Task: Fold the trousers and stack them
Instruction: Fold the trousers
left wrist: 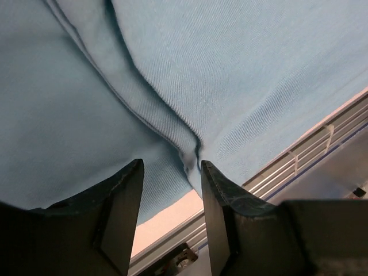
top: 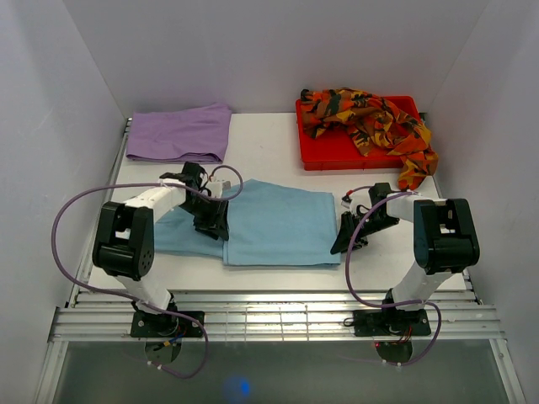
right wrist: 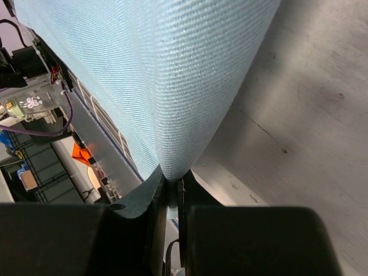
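Observation:
The light blue trousers [top: 278,223] lie spread on the white table [top: 269,156], with one layer folded over. My left gripper [top: 217,227] rests on their left part. In the left wrist view it [left wrist: 171,168] stands open, and a raised crease of blue cloth [left wrist: 190,146] lies just ahead of the fingertips with nothing clamped. My right gripper [top: 340,244] is at the trousers' right front corner. It [right wrist: 171,179] is shut on the edge of the light blue cloth [right wrist: 172,86], which rises from between the jaws. The lilac trousers [top: 179,133] lie folded at the back left. The patterned trousers [top: 370,118] lie bunched in a tray.
A red tray [top: 324,156] at the back right holds the patterned pair, part of which hangs over its right rim. White walls close in the left, back and right. A slatted metal rail [top: 269,316] runs along the near edge between the arm bases.

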Motion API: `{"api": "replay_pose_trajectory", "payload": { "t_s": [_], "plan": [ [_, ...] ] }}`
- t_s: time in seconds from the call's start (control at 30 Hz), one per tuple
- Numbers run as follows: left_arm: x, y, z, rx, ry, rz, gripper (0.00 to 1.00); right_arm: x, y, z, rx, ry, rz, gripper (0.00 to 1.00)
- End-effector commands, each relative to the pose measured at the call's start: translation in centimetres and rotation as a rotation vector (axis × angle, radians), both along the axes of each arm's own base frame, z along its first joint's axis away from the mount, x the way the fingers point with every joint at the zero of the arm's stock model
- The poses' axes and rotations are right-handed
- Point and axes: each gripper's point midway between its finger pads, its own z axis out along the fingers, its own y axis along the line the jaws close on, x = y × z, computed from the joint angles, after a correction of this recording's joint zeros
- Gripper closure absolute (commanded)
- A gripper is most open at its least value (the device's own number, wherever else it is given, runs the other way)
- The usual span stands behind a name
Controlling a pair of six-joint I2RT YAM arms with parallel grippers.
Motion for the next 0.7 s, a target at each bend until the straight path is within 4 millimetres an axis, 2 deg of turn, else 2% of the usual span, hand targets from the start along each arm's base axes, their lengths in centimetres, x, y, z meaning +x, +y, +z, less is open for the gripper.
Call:
{"api": "replay_pose_trajectory", "payload": {
  "t_s": [0.0, 0.4, 0.53, 0.57, 0.67],
  "plan": [
    [3.3, -0.3, 3.4, -0.038, -0.163, 0.015, 0.45, 0.3, -0.3, 0.2, -0.011, -0.012, 0.007, 0.92],
    [6.8, -1.7, 0.2, -0.070, -0.055, 0.168, 0.46, 0.4, -0.4, 0.1, -0.015, -0.012, 0.010, 0.92],
    [7.4, -1.7, -0.1, -0.059, -0.045, 0.186, 0.50, 0.4, -0.4, 0.1, -0.017, -0.012, 0.010, 0.92],
    [7.6, -2.0, 0.2, -0.074, -0.047, 0.187, 0.54, 0.4, -0.4, 0.0, -0.016, -0.010, 0.011, 0.92],
    [7.6, -1.9, 0.3, -0.071, -0.040, 0.199, 0.54, 0.4, -0.4, 0.0, -0.017, -0.010, 0.011, 0.92]
  ]
}}
